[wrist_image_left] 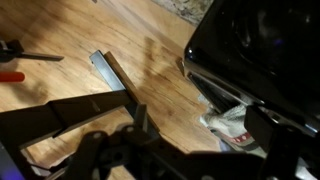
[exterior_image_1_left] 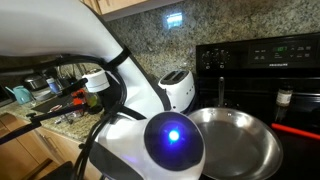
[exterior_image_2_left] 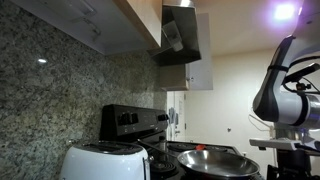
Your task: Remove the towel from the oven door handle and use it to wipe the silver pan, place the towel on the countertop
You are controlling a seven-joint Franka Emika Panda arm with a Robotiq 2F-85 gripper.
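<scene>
1. In the wrist view the jaws sit dark along the bottom edge. They are spread wide with nothing between them, above the wooden floor (wrist_image_left: 150, 50).
2. Just beyond, the towel (wrist_image_left: 228, 122) is a pale bunched cloth against the black oven door (wrist_image_left: 250, 50), apart from the jaws.
3. In an exterior view the white robot arm (exterior_image_1_left: 150, 130) fills the foreground and hides the left rim of the silver pan (exterior_image_1_left: 240, 140).
4. The pan rests on the black stove top (exterior_image_1_left: 298, 162). A white toaster (exterior_image_1_left: 178, 90) stands just behind it, and the cluttered bench (exterior_image_1_left: 70, 122) runs off to the side.
5. Farthest back are the control panel (exterior_image_1_left: 262, 50) and the granite backsplash (exterior_image_1_left: 150, 35).
</scene>
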